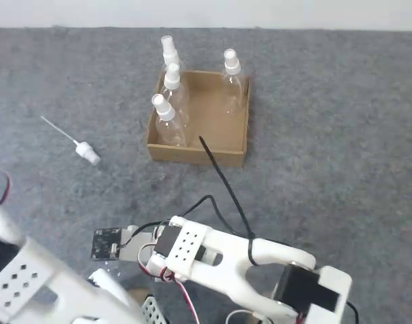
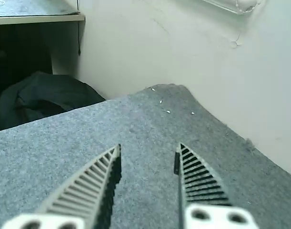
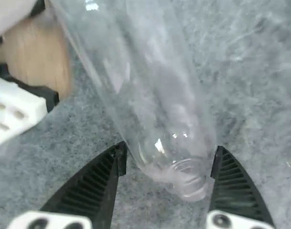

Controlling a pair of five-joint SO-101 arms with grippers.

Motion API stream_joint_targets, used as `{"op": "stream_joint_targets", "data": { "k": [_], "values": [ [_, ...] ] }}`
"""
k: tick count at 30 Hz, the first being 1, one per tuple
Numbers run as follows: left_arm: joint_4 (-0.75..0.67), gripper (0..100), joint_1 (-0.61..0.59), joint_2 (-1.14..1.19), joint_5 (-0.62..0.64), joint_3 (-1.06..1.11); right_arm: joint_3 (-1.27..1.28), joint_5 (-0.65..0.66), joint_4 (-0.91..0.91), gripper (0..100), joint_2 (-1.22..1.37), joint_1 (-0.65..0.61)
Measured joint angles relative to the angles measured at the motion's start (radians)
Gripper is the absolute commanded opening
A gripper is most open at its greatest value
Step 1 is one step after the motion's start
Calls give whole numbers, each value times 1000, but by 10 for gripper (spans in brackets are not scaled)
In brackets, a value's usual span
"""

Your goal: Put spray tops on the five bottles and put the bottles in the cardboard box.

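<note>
A clear uncapped bottle (image 3: 150, 95) lies between the fingers of my right gripper (image 3: 168, 155), its open neck toward the camera. Both fingers stand either side of its neck, but the gripper is not yet shut on it. My left gripper (image 2: 147, 155) is open and holds nothing, hanging above bare grey carpet and facing a wall. In the high view the cardboard box (image 1: 219, 152) stands at the back middle with several capped bottles (image 1: 166, 118) upright in it. A loose spray top (image 1: 86, 151) with its long tube lies on the carpet left of the box.
Both white arms (image 1: 226, 260) crowd the near edge of the table, with a black cable (image 1: 222, 179) running from the right one toward the box. A dark bundle (image 2: 40, 98) lies beyond the table's edge in the left wrist view.
</note>
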Motion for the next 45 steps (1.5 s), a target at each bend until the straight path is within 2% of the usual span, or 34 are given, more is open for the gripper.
{"op": "stream_joint_targets", "data": {
  "k": [3, 10, 19, 25, 34, 45],
  "values": [
    [0, 175, 0, 0, -18, 0, 0, 14, 0, 232, 9, 0],
    [26, 175, -8, 0, -49, 0, -5, 21, 0, 74, 9, 0],
    [26, 175, -80, 0, -49, 0, -107, 23, 123, 11, 9, 26],
    [26, 175, -84, 0, -49, 0, -110, 40, 135, 7, 9, 40],
    [26, 175, -84, 0, -49, 0, -190, 87, 316, 7, 9, 77],
    [26, 175, -84, 0, -49, 0, -265, 117, 559, 7, 5, 269]
  ]
}}
